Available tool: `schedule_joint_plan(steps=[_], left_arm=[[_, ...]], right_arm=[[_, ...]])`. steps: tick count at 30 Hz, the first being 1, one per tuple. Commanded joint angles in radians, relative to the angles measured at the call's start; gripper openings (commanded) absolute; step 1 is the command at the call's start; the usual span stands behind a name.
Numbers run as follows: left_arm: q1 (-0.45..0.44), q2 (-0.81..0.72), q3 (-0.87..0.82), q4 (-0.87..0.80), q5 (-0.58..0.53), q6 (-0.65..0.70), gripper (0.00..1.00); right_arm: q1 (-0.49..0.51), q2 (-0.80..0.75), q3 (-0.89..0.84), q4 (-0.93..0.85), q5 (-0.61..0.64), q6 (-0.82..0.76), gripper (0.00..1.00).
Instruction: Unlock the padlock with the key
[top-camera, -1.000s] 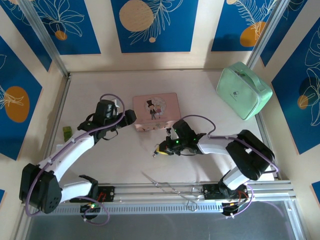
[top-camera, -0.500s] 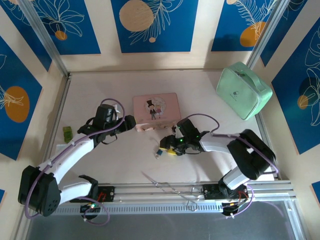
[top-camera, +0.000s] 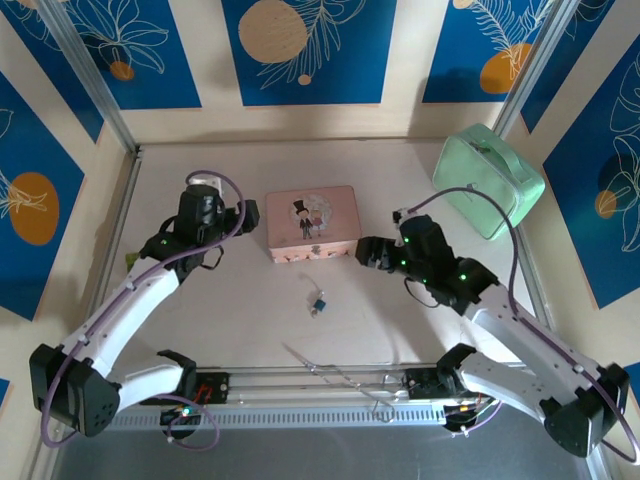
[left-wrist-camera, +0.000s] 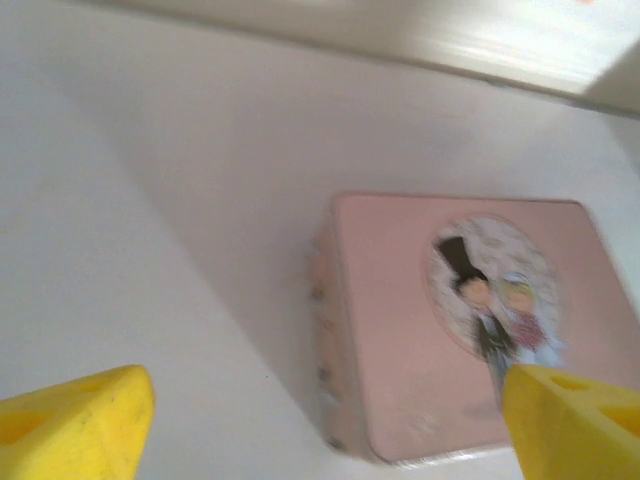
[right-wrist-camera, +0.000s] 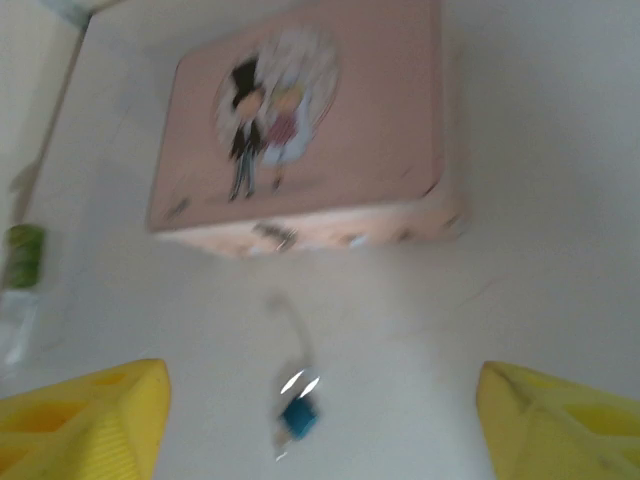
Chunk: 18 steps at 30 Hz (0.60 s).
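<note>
Nearest the bases, the padlock (top-camera: 318, 305) is lying loose on the table (top-camera: 230, 310), a little in front of the pink tin (top-camera: 311, 222). The right gripper (top-camera: 366, 251), down beside it half a second ago, is now hanging farther back by the tin's right corner, fingers spread wide. The left gripper (top-camera: 250, 213) is also sitting back, jaws apart and empty. The padlock's long axis is running roughly near-to-far, silvery end toward the tin, its small body showing dark blue.
</note>
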Motion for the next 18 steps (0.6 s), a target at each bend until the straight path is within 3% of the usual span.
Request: schedule_joint_plan(steps=[1,3,5,7,11,14,17,18], left_arm=[[0.001,0.03,-0.081,0.197,-0.321,0.186,0.97],[0.009,0.064,-0.195,0.454,-0.452,0.271,1.0],[0.019,0.118,-0.312,0.766,-0.49,0.418,1.0],[0.029,0.192,-0.387,1.017,-0.518,0.534,1.0],[0.078,0.289,-0.415,1.034,-0.495,0.585,0.99],[0.1,0.345,-0.455,1.046,-0.476,0.594,0.99],[0.131,0.403,-0.521,1.176,-0.426,0.562,0.99],[0.147,0.425,-0.522,1.217,-0.391,0.566,0.99]], right_arm=[[-0.022,-0.002,-0.044,-0.013,0.284,-0.116,0.88],[-0.037,-0.001,-0.148,0.149,0.438,-0.15,0.83],[-0.06,0.0,-0.287,0.429,0.457,-0.369,0.82],[-0.112,0.034,-0.376,0.62,0.507,-0.437,0.84],[-0.314,0.129,-0.325,0.544,0.473,-0.33,0.84],[-0.394,0.214,-0.381,0.738,0.49,-0.413,0.84],[-0.475,0.317,-0.437,0.926,0.361,-0.453,0.85],[-0.497,0.346,-0.437,0.972,0.296,-0.482,0.94]])
